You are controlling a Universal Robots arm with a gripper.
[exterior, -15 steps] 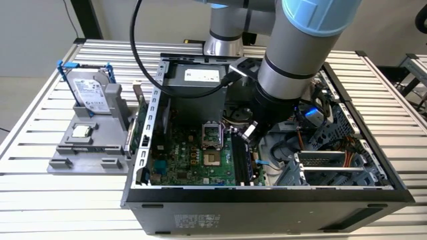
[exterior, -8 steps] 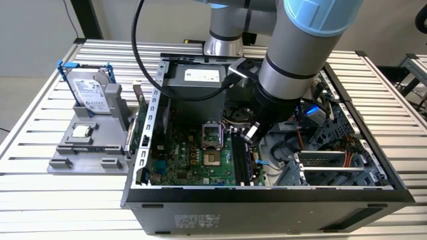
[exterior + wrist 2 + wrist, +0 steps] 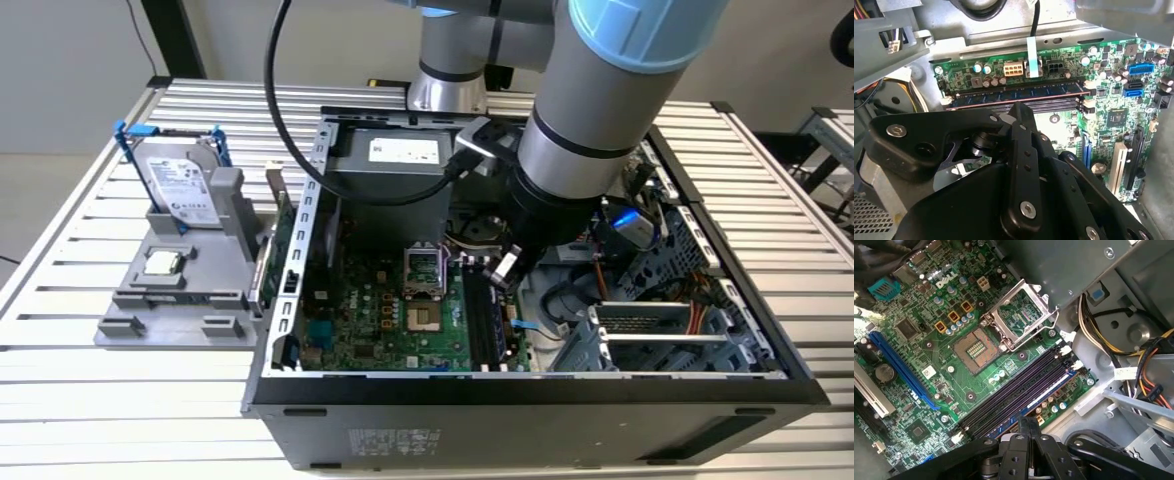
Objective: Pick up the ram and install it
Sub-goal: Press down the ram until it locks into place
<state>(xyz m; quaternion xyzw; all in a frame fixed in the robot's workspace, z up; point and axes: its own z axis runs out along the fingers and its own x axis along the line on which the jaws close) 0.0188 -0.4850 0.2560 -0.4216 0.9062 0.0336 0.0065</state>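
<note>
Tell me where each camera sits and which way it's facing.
Exterior view: off the arm, above, looking down into the open computer case; shows the arm and pincer.
First wrist view: on the arm, looking past the pincer at the motherboard.
Second wrist view: on the arm, looking over the pincer at the ram.
Both wrist views share the pincer and memory slots.
</note>
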